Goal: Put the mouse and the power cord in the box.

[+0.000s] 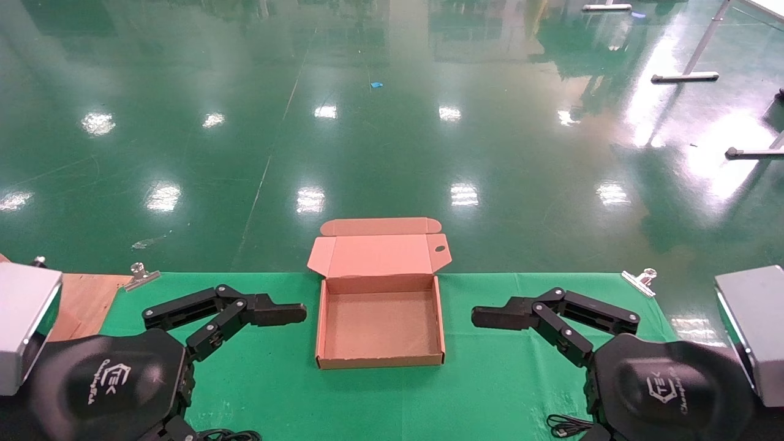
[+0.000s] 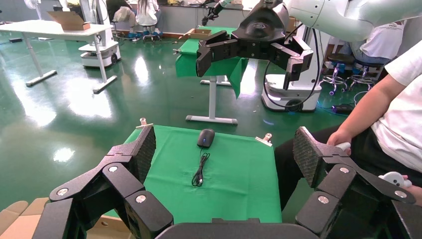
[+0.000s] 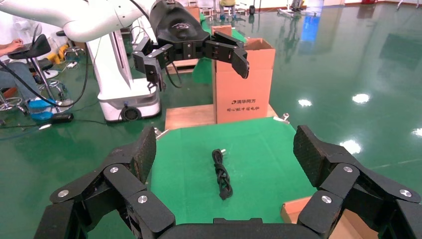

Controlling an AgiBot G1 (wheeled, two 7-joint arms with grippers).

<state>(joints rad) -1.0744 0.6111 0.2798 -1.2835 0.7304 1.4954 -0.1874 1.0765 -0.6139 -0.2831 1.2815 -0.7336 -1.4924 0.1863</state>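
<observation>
The brown cardboard box [image 1: 380, 358] lies open at the middle of the green cloth, lid folded back and nothing in it. My left gripper [image 1: 275, 313] hovers open just to its left, and my right gripper [image 1: 499, 317] hovers open just to its right. In the left wrist view, the wide-open left gripper [image 2: 225, 152] frames the black mouse [image 2: 206, 137] and its thin coiled cable [image 2: 200, 171] on the cloth beyond. Past the equally wide right gripper [image 3: 226, 152], the knotted power cord [image 3: 222, 174] lies on the cloth. The head view shows only bits of cable at the near edge.
Metal clips [image 1: 141, 274] [image 1: 640, 280] pin the cloth's far corners. A wooden board [image 1: 86, 300] lies at the table's left end, and a tall carton [image 3: 244, 79] stands on it. A seated person [image 2: 393, 114] is close to the table's right end.
</observation>
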